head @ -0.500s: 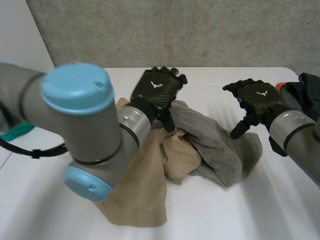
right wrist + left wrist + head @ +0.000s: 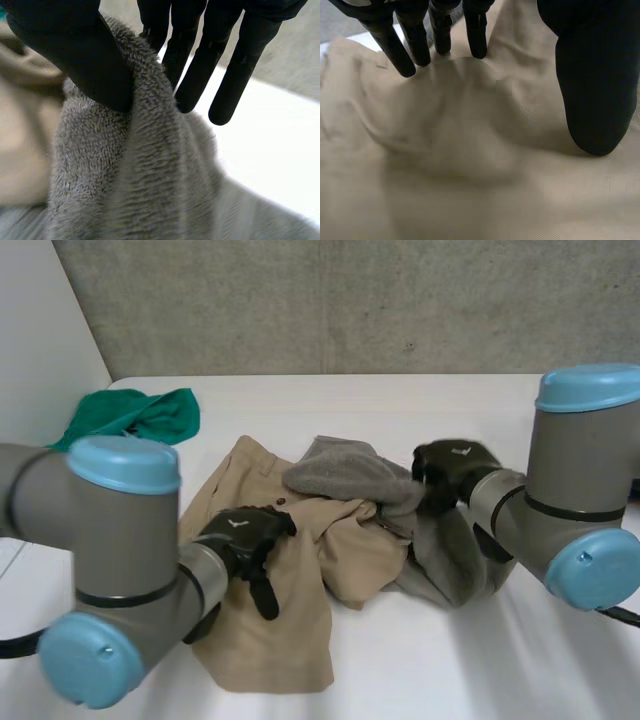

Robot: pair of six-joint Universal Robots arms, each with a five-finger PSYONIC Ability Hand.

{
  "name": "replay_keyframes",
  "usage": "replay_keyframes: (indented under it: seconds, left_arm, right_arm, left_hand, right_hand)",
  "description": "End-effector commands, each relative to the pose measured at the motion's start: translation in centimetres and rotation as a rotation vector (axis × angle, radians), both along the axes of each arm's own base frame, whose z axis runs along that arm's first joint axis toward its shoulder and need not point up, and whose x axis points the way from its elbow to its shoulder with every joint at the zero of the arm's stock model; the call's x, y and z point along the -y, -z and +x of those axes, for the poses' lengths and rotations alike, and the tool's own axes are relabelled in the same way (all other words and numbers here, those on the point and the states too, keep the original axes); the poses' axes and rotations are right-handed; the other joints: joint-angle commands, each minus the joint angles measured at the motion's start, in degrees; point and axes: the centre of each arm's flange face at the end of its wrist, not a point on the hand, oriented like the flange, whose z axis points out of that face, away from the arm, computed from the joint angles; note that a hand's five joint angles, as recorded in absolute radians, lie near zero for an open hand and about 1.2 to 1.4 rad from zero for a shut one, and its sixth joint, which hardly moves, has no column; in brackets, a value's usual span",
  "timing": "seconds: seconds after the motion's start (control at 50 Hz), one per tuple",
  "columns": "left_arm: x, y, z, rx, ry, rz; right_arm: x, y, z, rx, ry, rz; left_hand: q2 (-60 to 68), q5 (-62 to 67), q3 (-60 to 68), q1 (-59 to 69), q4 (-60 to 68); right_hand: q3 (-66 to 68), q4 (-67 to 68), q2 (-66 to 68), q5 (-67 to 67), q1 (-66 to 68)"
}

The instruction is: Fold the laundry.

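Observation:
A tan garment (image 2: 285, 630) lies crumpled in the middle of the white table, with a grey towel (image 2: 345, 475) heaped on its far right part. My left hand (image 2: 240, 535) rests on the tan garment's middle. In the left wrist view its straight fingers (image 2: 395, 45) press into the tan cloth (image 2: 470, 165), with the thumb standing apart from them: open. My right hand (image 2: 450, 465) is at the towel's right side. There its thumb (image 2: 75, 45) and fingers pinch a raised fold of the grey towel (image 2: 125, 190).
A green cloth (image 2: 130, 415) lies bunched at the table's back left corner. Bare white table (image 2: 430, 680) runs along the near edge and behind the pile. Both arms' big elbow joints stand over the near left and the right.
Both hands have come down from above the pile. The left now presses the tan garment nearer me, and the right has pinched the grey towel, whose top has bunched up.

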Motion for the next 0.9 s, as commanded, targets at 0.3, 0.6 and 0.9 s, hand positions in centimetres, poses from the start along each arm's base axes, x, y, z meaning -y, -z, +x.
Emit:
replay_keyframes:
  seconds: [0.3, 0.6, 0.9]
  left_arm:
    - [4.7, 2.3, -5.0, 0.088, -0.044, -0.251]
    - [22.4, -17.2, 11.6, -0.155, -0.645, -0.878]
    - [24.4, -10.4, 11.6, 0.071, -0.58, -0.753]
  right_arm:
    - [-0.7, -5.2, -4.2, 0.014, 0.038, -0.186]
    - [-1.8, -5.6, -2.7, -0.004, -0.049, -0.194]
    - [-3.1, -5.0, -1.7, -0.059, -0.118, -0.194]
  left_hand:
    - [68.33, 66.99, 67.91, 62.6, 68.38]
    - [68.33, 66.99, 67.91, 62.6, 68.38]
    - [-1.67, -3.01, -2.09, -7.4, -1.62]
  right_hand:
    - [12.28, 11.75, 12.9, 13.06, 16.47]
    - [12.28, 11.75, 12.9, 13.06, 16.47]
    - [12.28, 11.75, 12.9, 13.06, 16.47]
